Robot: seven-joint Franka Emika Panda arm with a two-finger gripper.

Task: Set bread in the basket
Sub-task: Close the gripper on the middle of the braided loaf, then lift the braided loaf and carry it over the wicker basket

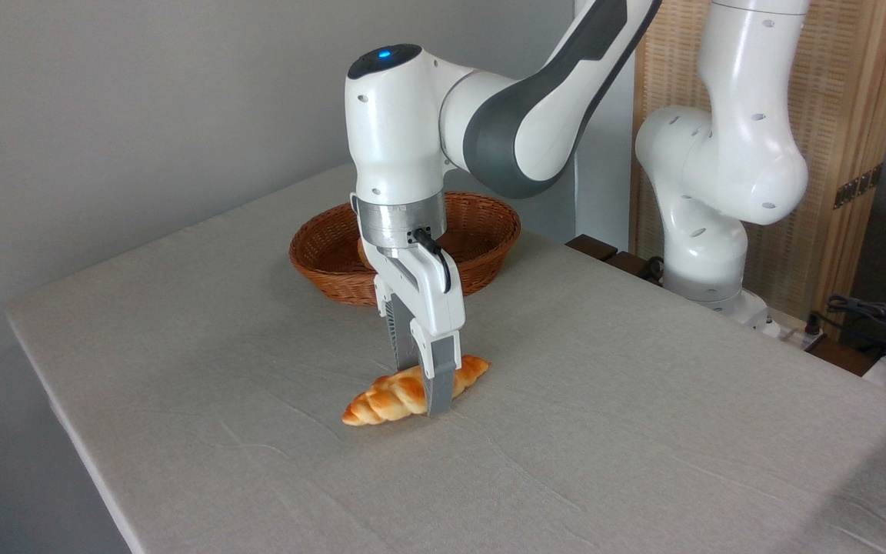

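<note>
- Bread lies on the grey tablecloth, near the front, well apart from the basket.
- Gripper is down, fingers straddling the loaf's middle; a firm pinch, I cannot tell.
- Lift and carry remain.

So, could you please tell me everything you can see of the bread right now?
The bread is a long braided loaf, glossy golden-orange with knobbly segments and pointed ends. It lies flat on the grey cloth-covered table, angled from lower left to upper right, in front of the wicker basket and apart from it. The gripper straddles it right of its middle, one grey finger on each side; whether the fingers press it cannot be told.
</note>
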